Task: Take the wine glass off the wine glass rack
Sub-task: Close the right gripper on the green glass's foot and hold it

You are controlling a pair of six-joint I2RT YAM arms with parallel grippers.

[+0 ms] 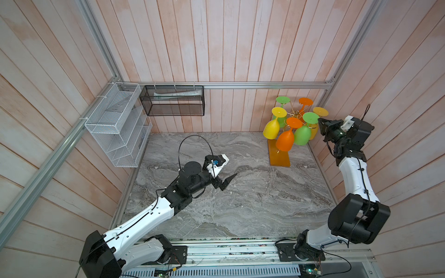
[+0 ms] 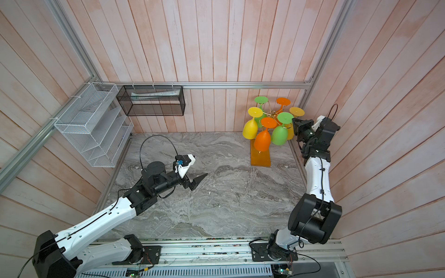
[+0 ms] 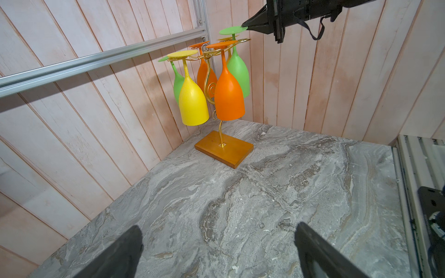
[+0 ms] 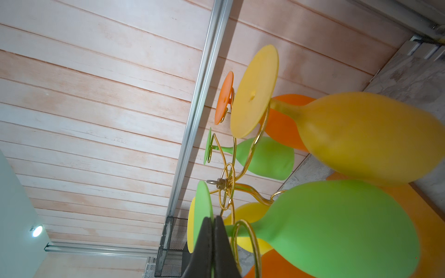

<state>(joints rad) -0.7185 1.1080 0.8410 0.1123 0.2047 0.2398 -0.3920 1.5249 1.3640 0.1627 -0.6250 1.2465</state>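
Observation:
The wine glass rack point(image 1: 279, 156) point(image 2: 260, 157) point(image 3: 224, 149), gold wire on an orange-brown base, stands at the back right corner. Several coloured glasses hang upside down from its arms point(image 4: 226, 185). My right gripper point(image 1: 320, 120) point(image 2: 294, 119) point(image 3: 244, 24) point(image 4: 213, 221) is raised at arm height, shut edge-on over the foot disc of the green wine glass point(image 1: 302, 136) point(image 2: 279, 136) point(image 3: 238, 69) point(image 4: 325, 228). That glass still hangs in its wire loop. My left gripper point(image 1: 227, 183) point(image 2: 198, 181) point(image 3: 218, 231) hovers open over mid-table, holding nothing.
A yellow glass point(image 1: 271, 131) and an orange glass point(image 1: 285, 142) hang on the rack's near side, close to the green one. A white mesh basket point(image 1: 115, 125) and a black mesh basket point(image 1: 172, 101) are fixed to the left and back walls. The right wall is close behind my right arm.

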